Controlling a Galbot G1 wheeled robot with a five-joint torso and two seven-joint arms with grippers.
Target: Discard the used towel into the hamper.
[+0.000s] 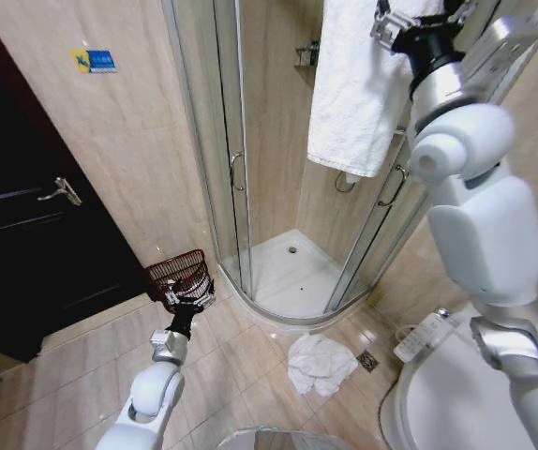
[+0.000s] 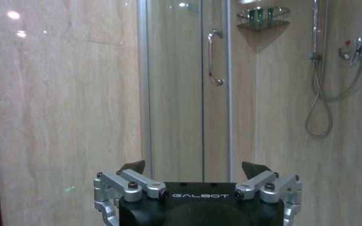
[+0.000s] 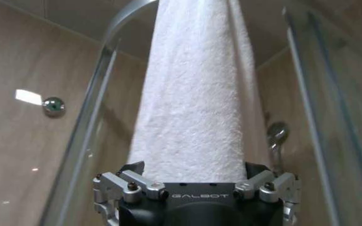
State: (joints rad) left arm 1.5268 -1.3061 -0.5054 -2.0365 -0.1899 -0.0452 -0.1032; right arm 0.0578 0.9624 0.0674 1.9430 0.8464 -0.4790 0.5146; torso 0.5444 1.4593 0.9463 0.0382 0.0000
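Beige-tiled bathroom floor [image 1: 82, 375] holds the hamper [image 1: 179, 274]; right tool [image 3: 193, 170] is open at the hanging towel [image 1: 358, 89], left tool [image 2: 193, 170] gapes wide.

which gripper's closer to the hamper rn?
Left. The left gripper hangs low beside the hamper, on the floor by the shower. The right gripper is raised high at the hanging white towel, far off.

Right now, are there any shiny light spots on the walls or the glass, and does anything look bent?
Left wrist view: bright spots glare on the glossy beige wall tiles. Right wrist view: a light patch shines on the wall beside the hanging white fluffy towel. Head view: the curved glass shower enclosure leans and bows, as through a wide lens.
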